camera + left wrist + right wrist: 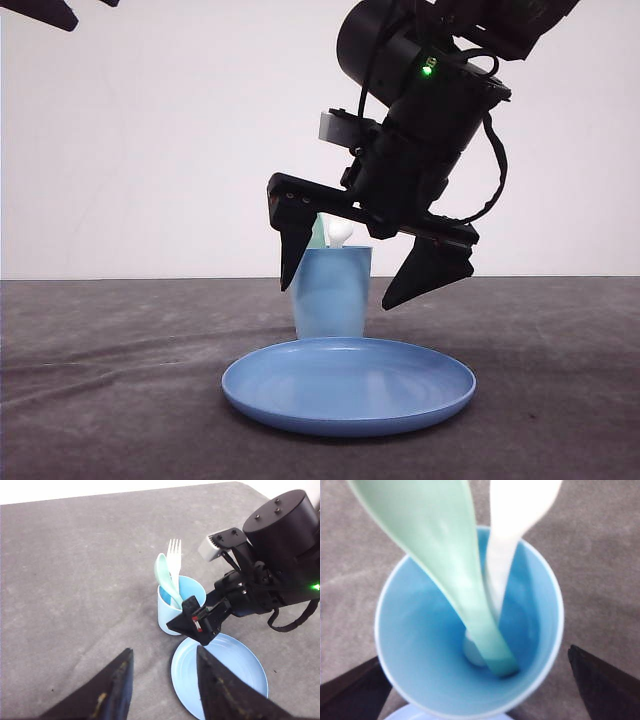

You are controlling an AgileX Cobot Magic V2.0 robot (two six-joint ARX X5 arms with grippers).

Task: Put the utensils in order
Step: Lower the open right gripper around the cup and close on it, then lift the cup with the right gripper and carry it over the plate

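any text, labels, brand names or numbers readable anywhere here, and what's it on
None can be read.
Light blue cup, blue plate, white fork and mint-green spoon: plain, no print seen.
Right hand: a small red and white patch near one finger, too small to read.
Right arm: a green light, not a text.

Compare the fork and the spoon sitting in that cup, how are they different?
The fork is white with tines; the spoon is mint green with an oval bowl. The fork's head stands higher than the spoon's. Both stand handle-down in the light blue cup, leaning together.
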